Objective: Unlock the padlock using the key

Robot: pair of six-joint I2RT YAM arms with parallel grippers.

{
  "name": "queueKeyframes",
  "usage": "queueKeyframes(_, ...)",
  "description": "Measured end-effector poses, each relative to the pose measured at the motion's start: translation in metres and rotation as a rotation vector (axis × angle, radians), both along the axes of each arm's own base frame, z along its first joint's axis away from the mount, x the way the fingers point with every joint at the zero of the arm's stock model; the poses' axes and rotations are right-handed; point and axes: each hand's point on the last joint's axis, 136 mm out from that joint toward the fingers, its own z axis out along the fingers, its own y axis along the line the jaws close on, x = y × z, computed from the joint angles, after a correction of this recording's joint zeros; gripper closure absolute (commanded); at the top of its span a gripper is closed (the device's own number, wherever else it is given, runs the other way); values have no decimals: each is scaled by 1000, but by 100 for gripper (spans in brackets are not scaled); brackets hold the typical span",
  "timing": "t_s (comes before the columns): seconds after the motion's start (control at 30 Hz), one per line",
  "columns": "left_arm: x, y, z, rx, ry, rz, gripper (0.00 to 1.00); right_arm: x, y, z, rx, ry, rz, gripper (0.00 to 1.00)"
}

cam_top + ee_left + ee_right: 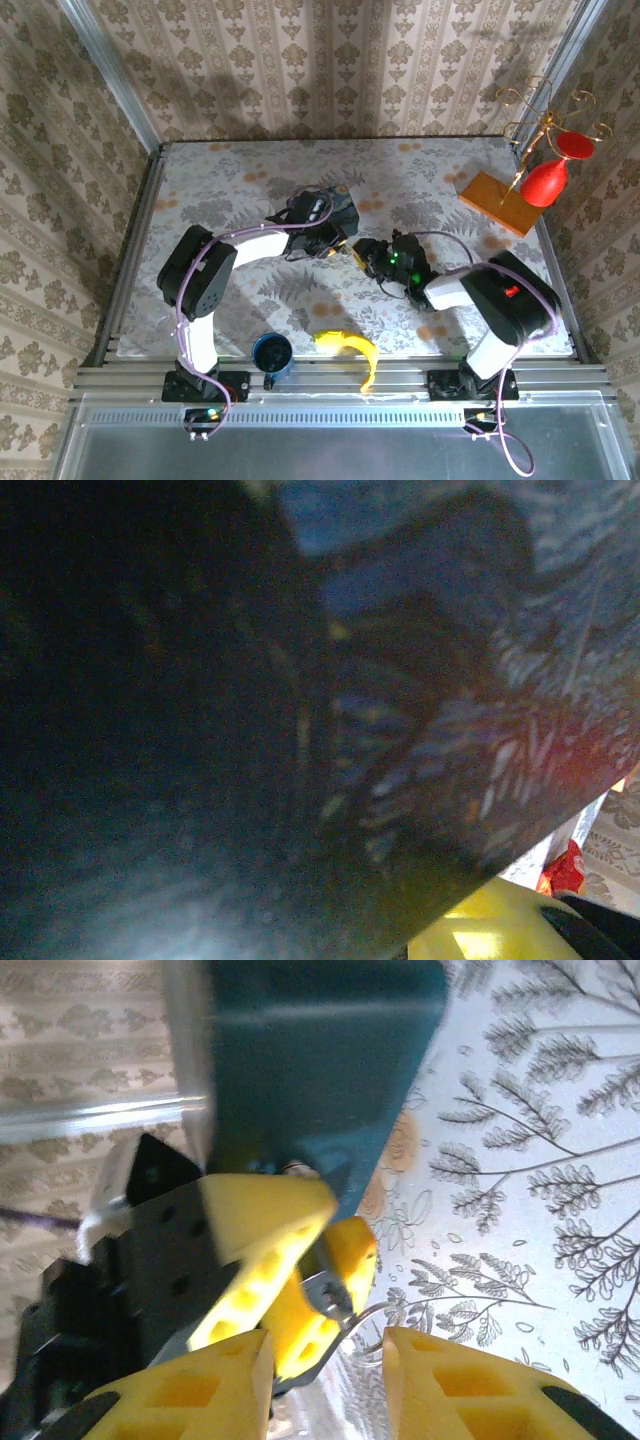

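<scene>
Metal speck, which I take for the padlock (330,1298), sits pinched in the left gripper (310,1260), just ahead of my right gripper (325,1385) — whose jaws are apart, holding nothing. Key not made out; lock apparently unopened — the unlocking remains. No writing readable anywhere.

Yellow fingers (470,1390) apart, blue tin (320,1060), leaf-patterned tablecloth (540,1160)

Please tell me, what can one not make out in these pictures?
Left wrist view: blurred and dark; the blue tin is too near.
Right wrist view: small metal piece, half hidden by the left gripper; padlock or key unclear.
Top view: that piece is too small to tell.
</scene>
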Motion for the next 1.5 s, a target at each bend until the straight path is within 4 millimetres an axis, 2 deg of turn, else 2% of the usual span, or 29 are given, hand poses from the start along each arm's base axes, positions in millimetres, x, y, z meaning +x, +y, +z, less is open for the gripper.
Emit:
queueKeyframes(0.07, 0, 0, 0, 0, 0, -1, 100, -1, -6, 17, -84, -40, 3, 67)
queueKeyframes(0.23, 0, 0, 0, 0, 0, -4, 100, -7, -20, 77, -307, -208, 29, 68)
queueKeyframes(0.3, 0, 0, 0, -1, 0, -4, 100, -14, -24, 91, -400, -271, 56, 68)
queueKeyframes(0.37, -1, 0, 0, 0, 0, -5, 100, -24, -27, 97, -490, -312, 94, 71)
queueKeyframes(0.53, -1, 0, 0, -1, 0, -5, 100, -41, -30, 78, -689, -320, 212, 75)
queueKeyframes(0.67, -1, 0, 0, -1, -1, -5, 100, -45, -20, 62, -760, -303, 298, 76)
queueKeyframes(1.07, -3, 0, 1, -1, 6, -17, 100, -20, 19, 22, -750, -221, 415, 76)
queueKeyframes(1.5, -3, 0, 1, 0, 6, -19, 100, -8, 21, -1, -702, -157, 436, 77)
